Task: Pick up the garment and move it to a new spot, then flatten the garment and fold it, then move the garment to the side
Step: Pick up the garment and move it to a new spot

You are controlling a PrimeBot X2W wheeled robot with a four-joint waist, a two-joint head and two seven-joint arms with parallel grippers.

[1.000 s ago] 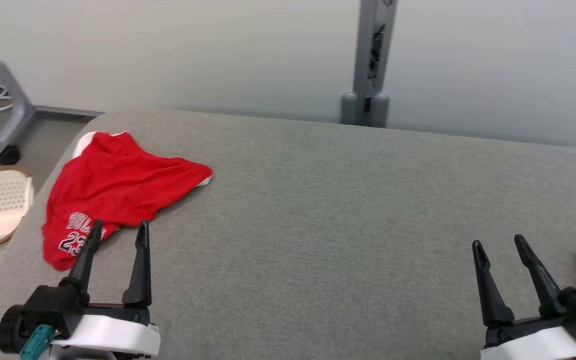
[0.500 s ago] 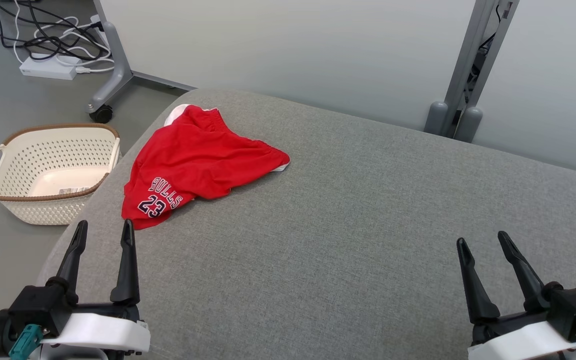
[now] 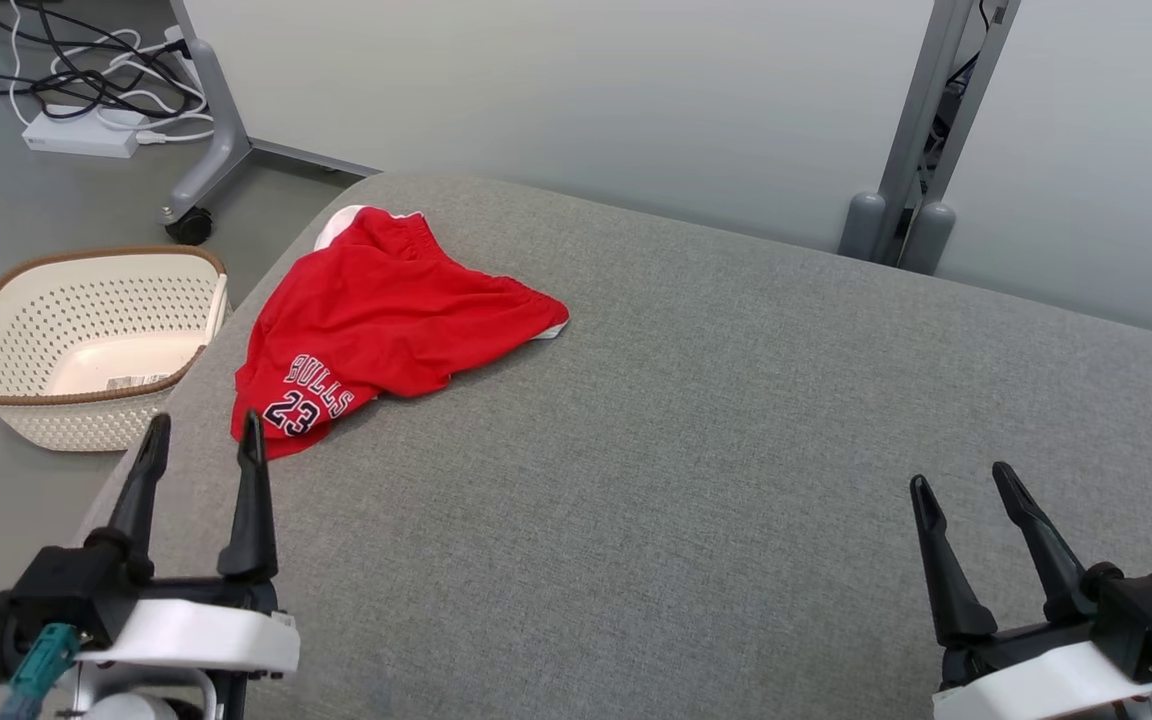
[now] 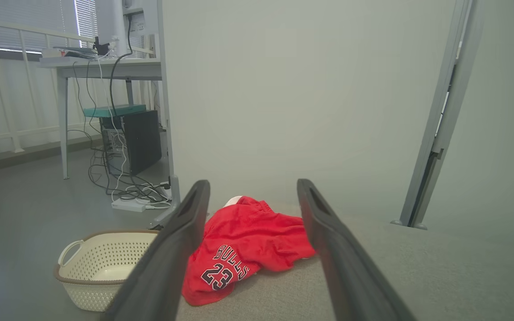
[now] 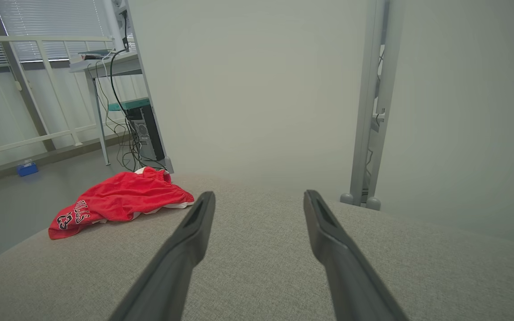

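The picking up is not yet begun: the red garment (image 3: 386,320) lies crumpled at the far left corner of the grey bench (image 3: 696,450), and the left tool (image 3: 205,420) and right tool (image 3: 960,476) both stand open and empty (the left just before its near hem). Next, I judge, the left tool must reach forward, descend and pinch the cloth.
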